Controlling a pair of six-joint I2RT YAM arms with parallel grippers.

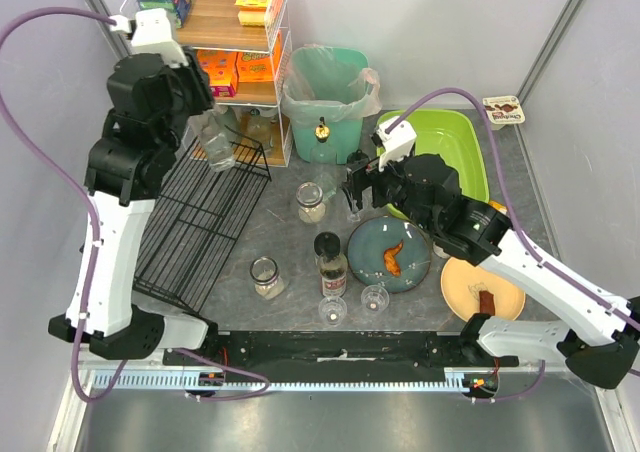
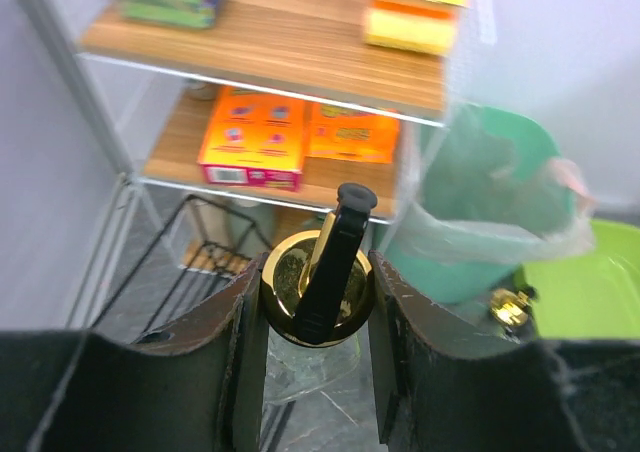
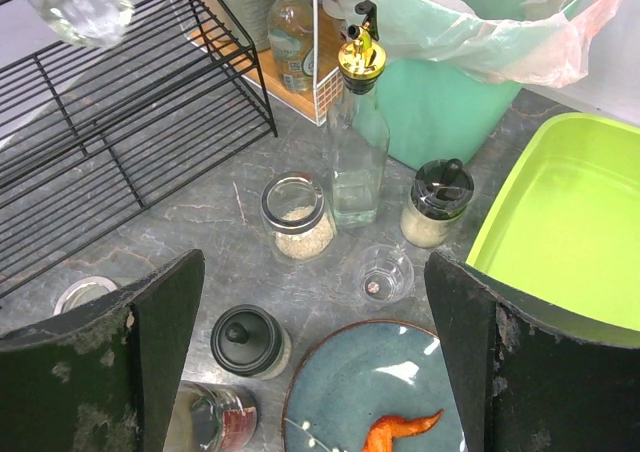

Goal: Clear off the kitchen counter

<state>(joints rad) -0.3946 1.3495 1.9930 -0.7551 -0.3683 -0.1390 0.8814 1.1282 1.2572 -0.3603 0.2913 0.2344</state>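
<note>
Left gripper point(image 2: 318, 304) clamped tight on gold-capped neck of glass oil bottle point(image 2: 285, 272). Bottle aloft over black wire rack point(image 1: 195, 217), close to shelf unit point(image 1: 215, 27). Right gripper point(image 3: 315, 272) gaping wide, holding nothing, hovering low over kitchen counter point(image 1: 288, 240). Counter crowded below it: spice jar point(image 1: 311, 202), blue plate point(image 1: 390, 255), small glass point(image 1: 375, 297). Best play, by my read: keep bottle upright, clear rack wires, seat base flat before letting go.

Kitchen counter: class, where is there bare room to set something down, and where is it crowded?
Bare kitchen counter lies between the black wire rack and the jars, and right of the lime-green tub. Crowded: around the blue plate, ringed by glasses, a bottle and jars.
</note>
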